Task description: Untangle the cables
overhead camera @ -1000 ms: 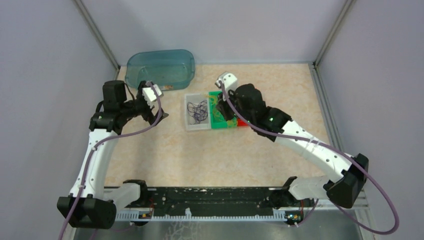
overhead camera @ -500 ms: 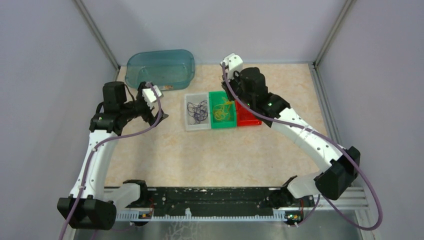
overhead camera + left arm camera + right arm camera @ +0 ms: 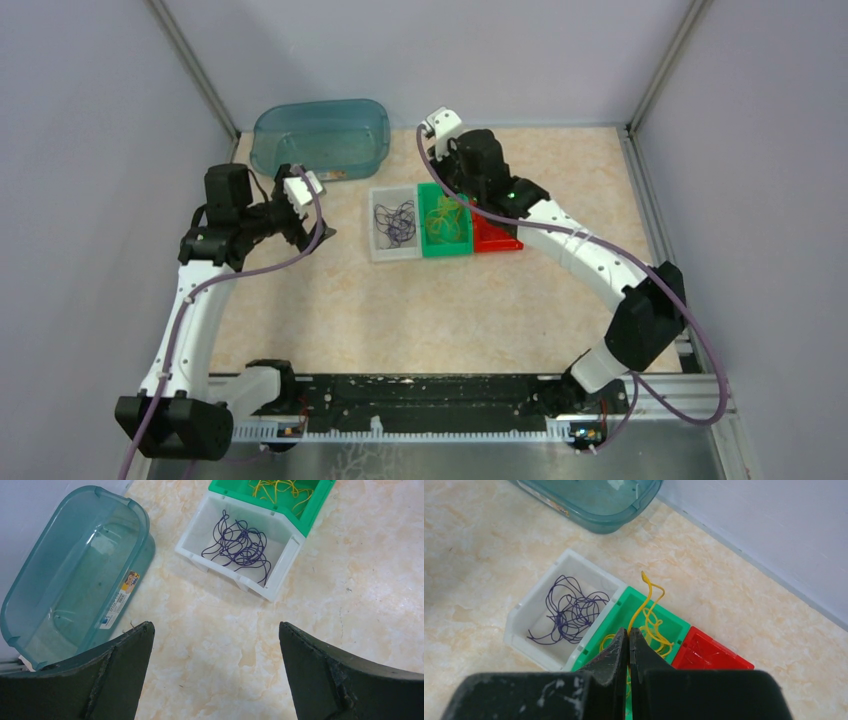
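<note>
A dark purple cable lies as a loose clump in the white bin; it also shows in the left wrist view and the right wrist view. A yellow cable lies in the green bin. One strand of it rises up between my right gripper's shut fingers, above the bin. In the top view that gripper hangs over the green bin. A red cable barely shows in the red bin. My left gripper is open and empty over bare table, left of the bins.
A teal see-through tub stands at the back left, close to my left gripper. The three bins stand side by side at the table's middle back, the red bin at the right. Walls enclose the table on three sides.
My right arm has swung back and left off the green and red bins, uncovering them, with its gripper still over the green bin. The left arm has not moved.
</note>
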`<move>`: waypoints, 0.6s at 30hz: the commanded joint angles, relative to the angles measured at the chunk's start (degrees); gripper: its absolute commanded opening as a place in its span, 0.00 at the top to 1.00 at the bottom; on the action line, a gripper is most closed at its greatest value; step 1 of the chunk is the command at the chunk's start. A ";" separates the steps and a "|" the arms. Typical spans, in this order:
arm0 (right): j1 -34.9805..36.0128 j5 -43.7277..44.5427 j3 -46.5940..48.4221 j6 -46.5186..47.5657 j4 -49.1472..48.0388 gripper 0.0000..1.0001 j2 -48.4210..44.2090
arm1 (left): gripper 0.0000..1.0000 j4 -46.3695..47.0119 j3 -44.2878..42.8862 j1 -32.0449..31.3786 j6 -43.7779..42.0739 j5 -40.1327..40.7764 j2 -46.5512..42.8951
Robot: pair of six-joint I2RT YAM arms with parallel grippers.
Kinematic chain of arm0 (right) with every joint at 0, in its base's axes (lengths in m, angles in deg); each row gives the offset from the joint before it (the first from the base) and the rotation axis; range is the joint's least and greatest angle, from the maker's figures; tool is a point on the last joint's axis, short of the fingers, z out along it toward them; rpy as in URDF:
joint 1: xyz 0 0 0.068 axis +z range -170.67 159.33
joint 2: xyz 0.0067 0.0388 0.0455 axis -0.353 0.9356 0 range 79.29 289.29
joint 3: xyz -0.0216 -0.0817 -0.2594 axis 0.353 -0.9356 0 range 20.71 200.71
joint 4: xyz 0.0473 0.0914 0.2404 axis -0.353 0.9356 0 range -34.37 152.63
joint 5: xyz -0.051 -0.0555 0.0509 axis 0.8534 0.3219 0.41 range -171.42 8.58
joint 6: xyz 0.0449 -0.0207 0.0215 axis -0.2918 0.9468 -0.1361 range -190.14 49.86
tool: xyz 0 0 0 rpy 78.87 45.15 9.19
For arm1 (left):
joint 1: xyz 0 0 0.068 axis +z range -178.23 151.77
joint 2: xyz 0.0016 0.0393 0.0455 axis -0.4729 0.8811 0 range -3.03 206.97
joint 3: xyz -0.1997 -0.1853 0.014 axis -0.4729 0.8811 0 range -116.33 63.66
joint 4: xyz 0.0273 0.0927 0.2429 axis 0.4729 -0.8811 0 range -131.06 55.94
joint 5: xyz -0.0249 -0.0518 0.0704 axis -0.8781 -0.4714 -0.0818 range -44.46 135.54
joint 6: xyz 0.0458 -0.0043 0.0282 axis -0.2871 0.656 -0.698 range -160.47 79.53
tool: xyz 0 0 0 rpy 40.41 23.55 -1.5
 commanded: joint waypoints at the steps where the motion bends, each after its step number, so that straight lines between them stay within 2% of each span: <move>1: -0.72 0.16 0.79 0.21 -5.05 1.00 0.75 | 0.01 1.35 0.25 0.44 -0.13 -1.15 -0.59; 18: -1.40 -4.57 -7.70 -8.22 -8.62 1.00 5.93 | 0.01 2.41 0.17 1.03 0.45 -1.18 -0.33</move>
